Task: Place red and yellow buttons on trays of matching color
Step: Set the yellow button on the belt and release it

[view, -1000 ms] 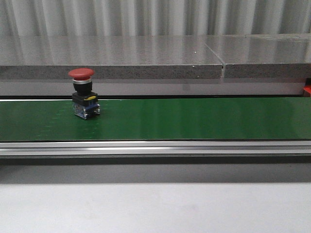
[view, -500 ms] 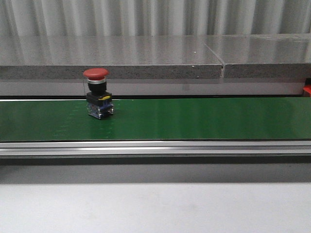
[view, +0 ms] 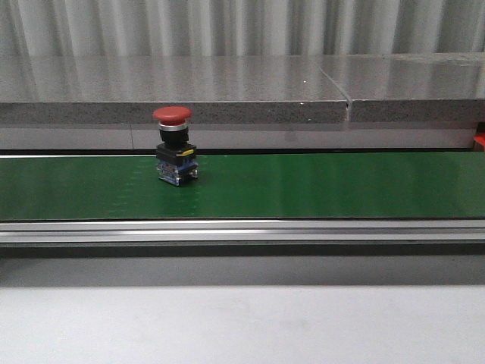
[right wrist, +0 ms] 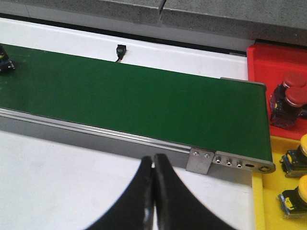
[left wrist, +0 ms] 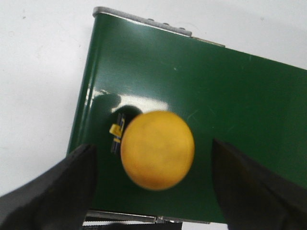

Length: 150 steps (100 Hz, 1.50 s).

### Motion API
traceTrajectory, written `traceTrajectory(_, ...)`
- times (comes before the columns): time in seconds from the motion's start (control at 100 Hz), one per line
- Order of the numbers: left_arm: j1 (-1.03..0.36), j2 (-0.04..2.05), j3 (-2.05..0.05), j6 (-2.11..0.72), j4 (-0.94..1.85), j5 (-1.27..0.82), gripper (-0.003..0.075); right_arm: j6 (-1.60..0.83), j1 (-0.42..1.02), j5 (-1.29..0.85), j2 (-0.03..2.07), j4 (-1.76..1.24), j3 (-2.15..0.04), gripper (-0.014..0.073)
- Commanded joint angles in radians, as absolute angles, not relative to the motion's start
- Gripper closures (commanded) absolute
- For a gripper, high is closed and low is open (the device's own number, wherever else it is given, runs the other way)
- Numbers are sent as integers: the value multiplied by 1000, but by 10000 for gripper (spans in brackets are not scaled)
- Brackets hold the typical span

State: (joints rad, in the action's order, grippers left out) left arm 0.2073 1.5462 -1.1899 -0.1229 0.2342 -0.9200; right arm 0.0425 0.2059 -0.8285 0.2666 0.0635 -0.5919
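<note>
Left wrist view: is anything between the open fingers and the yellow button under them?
Nothing visible. The yellow button stands on the green belt in the gap of the left gripper, one finger on each side, with only bare belt between them and its cap.

1. A green conveyor belt (view: 318, 186) runs across the white tabletop (view: 242, 326).
2. A silver rail (view: 242, 230) lines its near edge.
3. A grey stone ledge (view: 227, 91) lies behind, before a corrugated wall (view: 242, 26).

Left end effector (left wrist: 153, 187) spread wide; right end effector (right wrist: 153, 191) closed.
</note>
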Motion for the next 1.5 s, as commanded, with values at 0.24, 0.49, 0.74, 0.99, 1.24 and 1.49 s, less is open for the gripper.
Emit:
traceTrajectory(0.24,186,1418,-1214,-187,277,-818,291,35,205,-762,276,65,-617,662)
traceTrajectory(0.49,76,1313,-1214,-226,226,-789,634,35,205,-762,276,65,-617,662)
traceTrajectory(0.74,-83,1225,-1212,-185,105,-794,741,35,205,-762,276,65,-617,662)
traceTrajectory(0.99,-241,1126,-1133,0,-101,-731,741,35,205,-762,276,65,-617,662)
traceTrajectory(1.24,-276,943,-951,0,-64,-686,741,35,205,-762,276,65,-617,662)
traceTrajectory(1.49,-276,717,-788,0,-18,-695,741,35,205,-742,276,65,-616,662)
